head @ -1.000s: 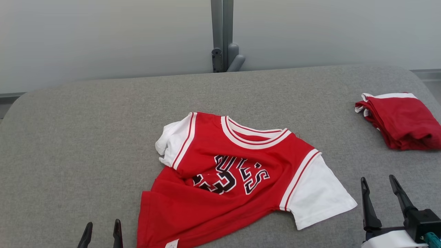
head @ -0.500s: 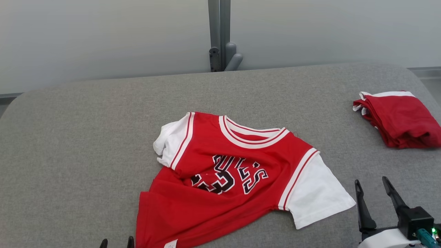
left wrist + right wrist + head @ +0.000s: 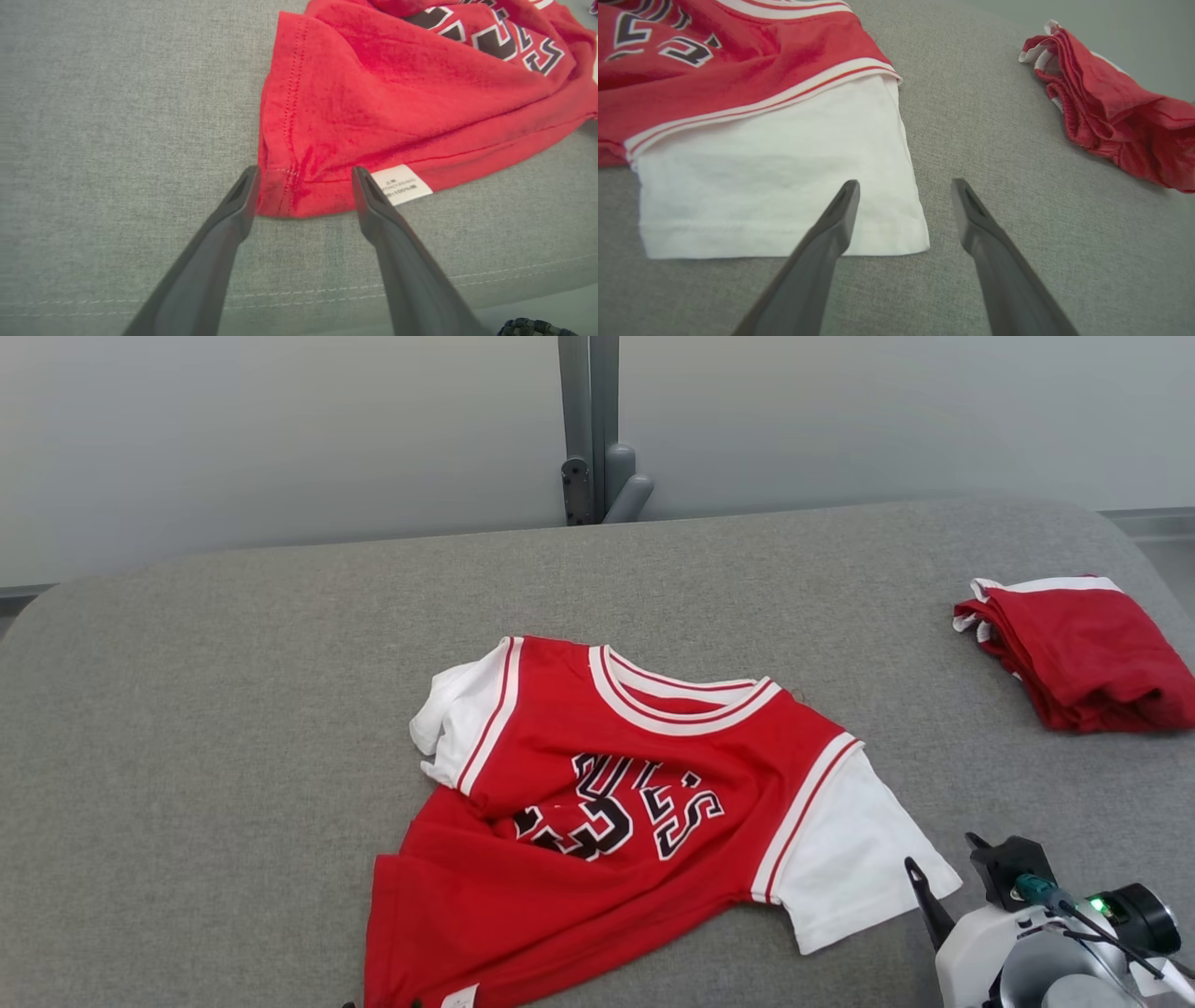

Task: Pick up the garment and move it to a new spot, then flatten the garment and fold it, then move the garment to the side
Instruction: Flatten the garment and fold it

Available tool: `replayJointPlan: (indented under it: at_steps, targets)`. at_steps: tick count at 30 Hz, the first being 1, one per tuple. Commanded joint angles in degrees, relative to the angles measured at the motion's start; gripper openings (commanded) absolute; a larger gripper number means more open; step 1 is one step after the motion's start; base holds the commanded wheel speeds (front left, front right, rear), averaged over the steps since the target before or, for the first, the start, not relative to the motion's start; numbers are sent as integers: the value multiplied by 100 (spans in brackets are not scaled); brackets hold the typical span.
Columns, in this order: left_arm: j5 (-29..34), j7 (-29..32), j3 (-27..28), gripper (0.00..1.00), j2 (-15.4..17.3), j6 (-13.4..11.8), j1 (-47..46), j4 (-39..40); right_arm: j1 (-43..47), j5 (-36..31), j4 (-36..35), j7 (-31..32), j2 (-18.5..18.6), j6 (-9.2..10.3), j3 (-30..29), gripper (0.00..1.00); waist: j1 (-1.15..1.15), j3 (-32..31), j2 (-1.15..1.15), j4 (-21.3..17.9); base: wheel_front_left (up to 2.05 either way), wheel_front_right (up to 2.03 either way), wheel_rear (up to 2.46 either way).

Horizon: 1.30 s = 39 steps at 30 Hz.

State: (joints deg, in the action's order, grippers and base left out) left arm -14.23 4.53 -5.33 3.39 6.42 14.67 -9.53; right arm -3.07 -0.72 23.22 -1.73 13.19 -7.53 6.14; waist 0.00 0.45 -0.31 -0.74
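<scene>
Left gripper (image 3: 303,173): fingers spread wide, empty, tips either side of near-left hem corner of garment (image 3: 607,803); care label (image 3: 402,184) just beside. Garment: one red jersey, two white sleeves, mid-table on grey padded table (image 3: 187,709), rumpled; long axis tilted, hem near-left, collar toward far edge. Right gripper (image 3: 906,184): wide, empty, at right-hand sleeve's outer corner. One folded red pile (image 3: 1083,653) far right, well apart. Grey post (image 3: 588,429) behind.

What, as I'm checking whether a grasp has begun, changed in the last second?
The left gripper moved right to the hem corner of the shirt; the right gripper turned and moved left to the white sleeve. Both sets of jaws stay open, nothing gripped. Shirt and folded garment unmoved; the camera shifted slightly.
</scene>
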Motion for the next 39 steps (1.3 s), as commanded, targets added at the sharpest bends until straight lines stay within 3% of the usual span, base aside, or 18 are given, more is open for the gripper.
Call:
replayJointPlan:
  at_steps: [1,8,18,19,20,21,26,28,31,32,33,34,35,39]
  targets:
    - [-44,66,38,100,32,-44,65,31,-139,-35,77,48,83,10,36,100,0,5,31,9,0,0,0]
    - [-203,308,-27,100,41,-35,34,209,-464,-38,588,78,218,9,161,100,0,71,31,62,0,0,0]
    - [-265,358,-110,100,105,0,-224,12,-929,11,1389,-86,134,10,476,100,0,195,31,15,0,0,0]
    - [-280,356,-111,95,122,1,-256,-23,-988,2,1473,-101,115,9,513,100,0,204,31,4,0,0,0]
    - [-288,359,-114,79,144,2,-283,-65,-1056,-3,1556,-112,95,9,541,100,0,213,31,-6,0,0,0]
    - [-293,357,-119,55,159,2,-303,-93,-1109,6,1636,-137,82,9,570,100,0,226,31,-14,0,0,0]
    - [-336,312,-142,28,179,2,-414,-242,-1314,49,2032,-284,4,9,661,100,0,275,31,-2,0,0,0]
    - [-354,302,-161,5,193,10,-442,-305,-1360,63,2184,-334,-25,9,681,100,0,288,31,10,0,0,0]
    - [-413,258,-186,0,208,16,-506,-403,-1434,135,2517,-383,-93,9,737,100,0,301,31,4,0,0,0]
    - [-433,254,-196,0,213,20,-502,-424,-1448,184,2612,-363,-124,8,778,51,0,300,31,0,0,0,0]
    - [-433,254,-196,0,213,20,-502,-424,-1448,184,2612,-363,-124,8,778,51,0,300,31,0,0,0,0]
    - [-443,269,-216,0,224,27,-495,-444,-1475,252,2703,-371,-144,3,809,13,0,301,31,-6,0,0,0]
    - [-510,256,-212,0,217,35,-497,-450,-1496,308,2783,-397,-161,3,852,0,0,302,31,-9,0,0,0]
    - [-746,278,-144,0,198,47,-523,-394,-1576,631,2991,-579,-164,11,836,0,0,293,31,5,0,0,0]
